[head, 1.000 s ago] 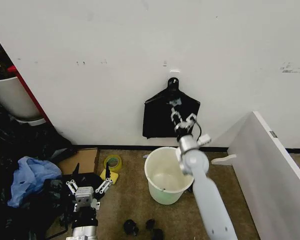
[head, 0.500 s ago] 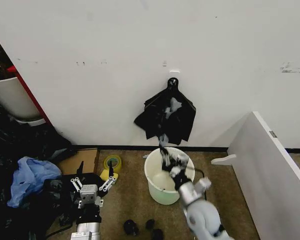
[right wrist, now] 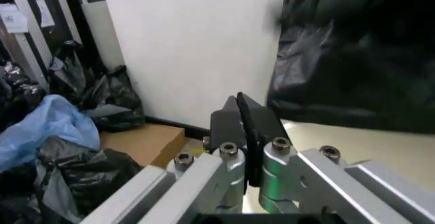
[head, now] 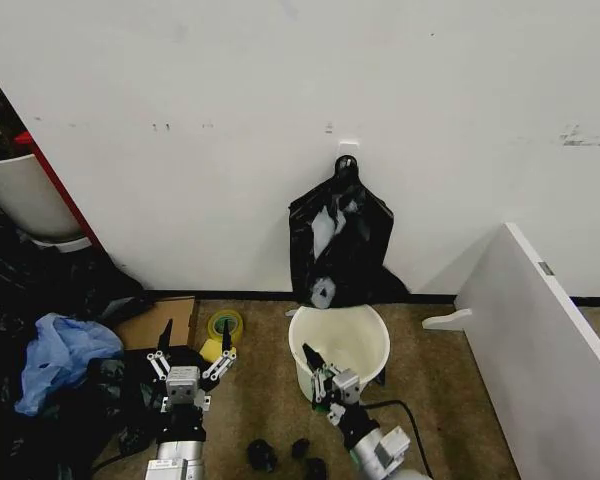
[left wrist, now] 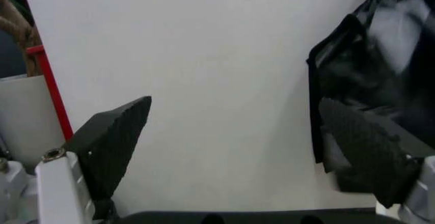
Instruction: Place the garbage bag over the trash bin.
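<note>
My right gripper, fingers pressed together on nothing, sits low beside the trash bin.
The garbage bag hangs on the wall above it; my left gripper waits spread.

Our silver-grey arms, black-padded fingers.
Our right gripper shows screws; our left gripper bears ribbed black pads.

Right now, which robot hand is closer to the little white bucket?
The right one. The right end effector sits just in front of the bucket, against its near rim, fingers shut. The left end effector hangs open, well off to the bucket's left.
</note>
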You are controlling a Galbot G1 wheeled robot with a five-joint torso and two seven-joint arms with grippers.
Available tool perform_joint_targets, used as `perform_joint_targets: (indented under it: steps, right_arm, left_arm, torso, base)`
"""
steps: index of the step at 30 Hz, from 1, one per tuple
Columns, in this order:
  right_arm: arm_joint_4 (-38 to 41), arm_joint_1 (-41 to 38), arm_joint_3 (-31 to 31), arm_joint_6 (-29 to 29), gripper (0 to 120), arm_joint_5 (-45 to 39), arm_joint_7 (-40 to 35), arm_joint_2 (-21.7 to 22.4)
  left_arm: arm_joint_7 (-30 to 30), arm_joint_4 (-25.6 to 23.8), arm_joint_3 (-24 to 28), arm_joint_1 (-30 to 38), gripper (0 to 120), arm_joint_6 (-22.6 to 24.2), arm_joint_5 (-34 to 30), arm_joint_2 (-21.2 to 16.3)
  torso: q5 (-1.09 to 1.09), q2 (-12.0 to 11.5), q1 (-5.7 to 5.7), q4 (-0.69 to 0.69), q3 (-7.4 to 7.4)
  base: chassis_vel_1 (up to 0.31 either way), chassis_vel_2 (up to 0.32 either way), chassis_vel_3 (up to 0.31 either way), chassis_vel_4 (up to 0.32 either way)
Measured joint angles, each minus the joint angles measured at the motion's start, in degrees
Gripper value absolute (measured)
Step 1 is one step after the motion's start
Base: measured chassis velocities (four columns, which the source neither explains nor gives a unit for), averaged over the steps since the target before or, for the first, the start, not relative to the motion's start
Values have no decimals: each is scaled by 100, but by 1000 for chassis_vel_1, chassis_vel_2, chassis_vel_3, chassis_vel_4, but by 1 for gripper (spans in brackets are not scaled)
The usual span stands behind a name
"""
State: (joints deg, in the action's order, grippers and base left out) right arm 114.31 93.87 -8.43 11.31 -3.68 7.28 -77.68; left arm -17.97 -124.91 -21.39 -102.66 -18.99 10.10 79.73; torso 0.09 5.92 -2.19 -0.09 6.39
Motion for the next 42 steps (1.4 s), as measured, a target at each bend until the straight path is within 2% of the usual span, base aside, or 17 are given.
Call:
perform_joint_targets:
  steps: [5,10,13,14,15,19,20,21,22,24,26,28,30,31,33,37,42]
  right_arm:
    - [0,10,-27,18,0,10,-72,-26]
    - [69,-49,-146,-48,0,-195,-238,-133]
    - [103,-97,-221,-94,8,-373,-366,-141]
    - [121,-131,-273,-118,15,-465,-420,-136]
    - [201,-175,-401,-188,21,-690,-562,-142]
    - [303,-332,-521,-378,31,-1080,-753,-122]
    - [342,-488,-551,-497,36,-1324,-829,-85]
    - [412,-520,-639,-557,42,-1503,-870,-82]
    - [412,-520,-639,-557,42,-1503,-870,-82]
    - [480,-495,-748,-576,49,-1617,-897,-95]
    - [536,-394,-877,-556,59,-1674,-915,-140]
    - [539,-342,-960,-518,68,-1675,-935,-189]
    - [542,-269,-1056,-481,77,-1672,-943,-248]
    - [542,-269,-1056,-481,77,-1672,-943,-248]
    - [566,-208,-1152,-460,85,-1671,-944,-286]
    - [617,-137,-1275,-445,98,-1688,-944,-314]
    - [676,-108,-1334,-444,100,-1732,-944,-329]
  left_arm:
    - [10,10,38,67,98,37,-36,-112]
    - [97,-57,157,339,98,378,-570,-508]
    - [165,-75,235,591,98,595,-969,-840]
    - [196,-78,274,748,98,704,-1185,-1026]
    - [247,-51,448,1223,98,964,-1754,-1485]
    - [364,26,649,1699,98,1138,-2318,-1993]
    - [469,44,740,1864,98,1164,-2620,-2228]
    - [572,140,1014,2139,98,1219,-3013,-2519]
    - [572,140,1014,2139,98,1219,-3013,-2519]
    - [615,357,1440,2636,98,1294,-3363,-2777]
    - [618,828,2114,3555,98,1315,-3615,-2973]
    - [602,1246,2486,4349,98,1298,-3783,-2965]
    - [581,1746,2839,5046,98,1205,-3878,-2836]
    - [581,1746,2839,5046,98,1205,-3878,-2836]
    - [559,2199,3135,5549,98,1141,-3891,-2606]
    - [523,2798,3521,6066,97,1038,-3883,-2193]
    - [535,3252,3853,6371,97,967,-3833,-1871]
  torso:
    - [-1,0,0,-3,0]
    - [11,0,0,-3,0]
    - [12,0,-1,-4,1]
    - [10,0,-1,-1,1]
    - [10,0,-1,-1,1]
    - [4,0,-1,-9,1]
    - [9,-1,-1,1,1]
    - [11,0,-1,2,1]
    - [11,0,-1,2,1]
    - [2,-1,-2,3,2]
    - [7,-1,-1,-2,2]
    - [3,0,-1,-7,1]
    - [13,-1,-2,-3,2]
    - [13,-1,-2,-3,2]
    - [3,-1,-2,-4,2]
    - [6,-1,-2,-3,1]
    - [6,-1,-2,-3,1]
  base:
    - [0,0,0,0]
    - [0,0,0,0]
    - [0,0,0,0]
    - [0,0,0,0]
    - [0,0,0,0]
    - [0,0,0,0]
    - [0,0,0,0]
    - [0,0,0,0]
    - [0,0,0,0]
    - [0,0,0,0]
    - [0,0,0,0]
    - [0,0,0,0]
    - [0,0,0,0]
    - [0,0,0,0]
    - [0,0,0,0]
    - [0,0,0,0]
    - [0,0,0,0]
